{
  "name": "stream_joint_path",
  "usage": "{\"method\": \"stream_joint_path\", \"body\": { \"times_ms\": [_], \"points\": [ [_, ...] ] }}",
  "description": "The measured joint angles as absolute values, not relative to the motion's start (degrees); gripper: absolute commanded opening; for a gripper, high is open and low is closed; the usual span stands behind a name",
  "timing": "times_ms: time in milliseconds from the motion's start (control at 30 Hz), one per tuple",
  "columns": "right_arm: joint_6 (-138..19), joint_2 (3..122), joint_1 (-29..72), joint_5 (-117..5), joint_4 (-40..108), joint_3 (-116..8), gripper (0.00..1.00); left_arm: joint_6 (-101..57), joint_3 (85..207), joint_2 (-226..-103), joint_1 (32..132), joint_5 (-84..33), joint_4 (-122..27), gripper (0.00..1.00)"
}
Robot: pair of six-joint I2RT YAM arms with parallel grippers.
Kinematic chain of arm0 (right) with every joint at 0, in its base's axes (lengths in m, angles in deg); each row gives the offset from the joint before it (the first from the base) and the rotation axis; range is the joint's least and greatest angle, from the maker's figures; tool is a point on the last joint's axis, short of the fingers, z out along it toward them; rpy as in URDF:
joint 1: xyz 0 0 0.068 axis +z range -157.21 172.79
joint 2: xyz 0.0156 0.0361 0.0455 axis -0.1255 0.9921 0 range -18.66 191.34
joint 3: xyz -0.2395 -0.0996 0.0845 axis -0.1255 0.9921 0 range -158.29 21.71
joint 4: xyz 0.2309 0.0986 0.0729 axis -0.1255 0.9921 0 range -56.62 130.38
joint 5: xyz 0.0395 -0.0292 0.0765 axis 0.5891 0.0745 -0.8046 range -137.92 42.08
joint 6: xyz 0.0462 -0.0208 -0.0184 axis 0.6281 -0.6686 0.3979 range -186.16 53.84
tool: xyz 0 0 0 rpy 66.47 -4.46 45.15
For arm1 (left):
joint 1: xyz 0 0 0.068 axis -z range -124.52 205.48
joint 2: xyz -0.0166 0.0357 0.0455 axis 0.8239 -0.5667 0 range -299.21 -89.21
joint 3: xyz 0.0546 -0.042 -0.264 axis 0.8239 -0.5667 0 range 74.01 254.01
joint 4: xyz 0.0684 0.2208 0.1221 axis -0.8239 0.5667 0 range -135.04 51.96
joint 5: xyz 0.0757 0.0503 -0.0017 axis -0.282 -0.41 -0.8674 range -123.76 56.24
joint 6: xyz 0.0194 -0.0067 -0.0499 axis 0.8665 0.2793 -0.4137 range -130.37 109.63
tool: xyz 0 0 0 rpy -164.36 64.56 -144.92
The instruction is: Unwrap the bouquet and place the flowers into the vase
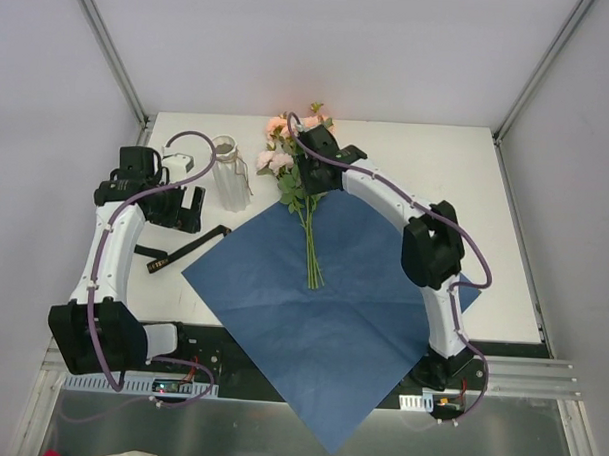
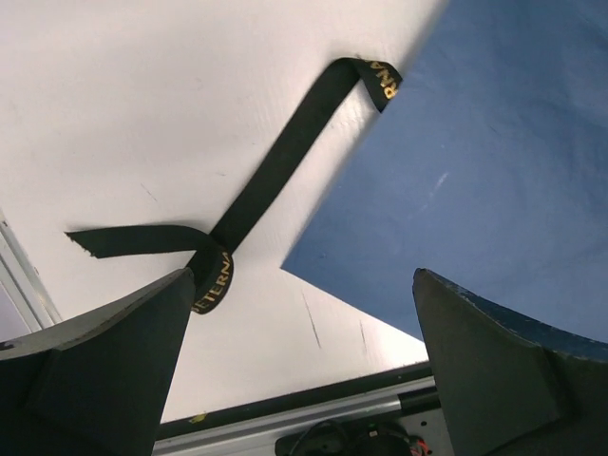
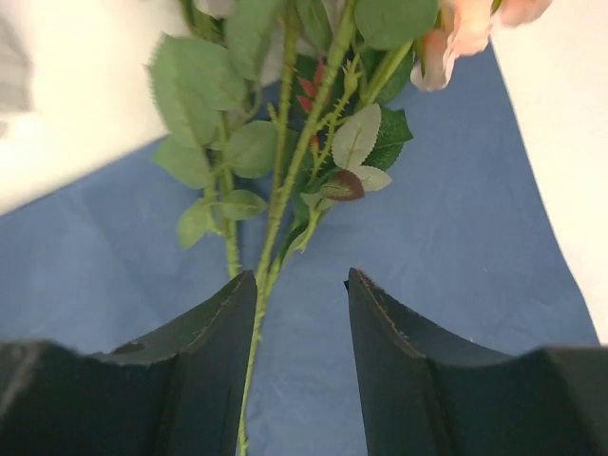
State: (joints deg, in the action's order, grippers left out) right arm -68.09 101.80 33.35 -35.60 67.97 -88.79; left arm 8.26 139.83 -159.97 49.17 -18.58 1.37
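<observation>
The bouquet lies undone: its blue paper [image 1: 321, 319] is spread flat on the white table, and the black ribbon [image 1: 189, 249] rests to its left. The flowers [image 1: 287, 157], peach-pink roses on green stems, lie across the paper's far corner. My right gripper [image 1: 311, 178] hovers over the leafy part of the stems. In the right wrist view the right gripper [image 3: 302, 274] is open, with one stem of the flowers [image 3: 285, 180] beside its left finger. The vase [image 1: 224, 170] stands upright left of the blooms. My left gripper [image 1: 185, 209] is open and holds nothing, near the vase.
The left wrist view has the left gripper [image 2: 302, 275] above bare table, with the ribbon [image 2: 275, 171], the paper's corner [image 2: 494, 171] and the table's near rail [image 2: 313, 418]. The paper's near corner hangs over the table's front edge [image 1: 332, 429].
</observation>
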Motion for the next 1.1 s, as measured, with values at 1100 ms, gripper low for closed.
{"method": "stream_joint_path", "body": {
  "times_ms": [1100],
  "points": [
    [-63.7,114.7,31.0,-44.1,64.0,-91.0,0.13,8.5,136.8,-167.0,42.4,-16.1,-6.8,0.99]
  ]
}}
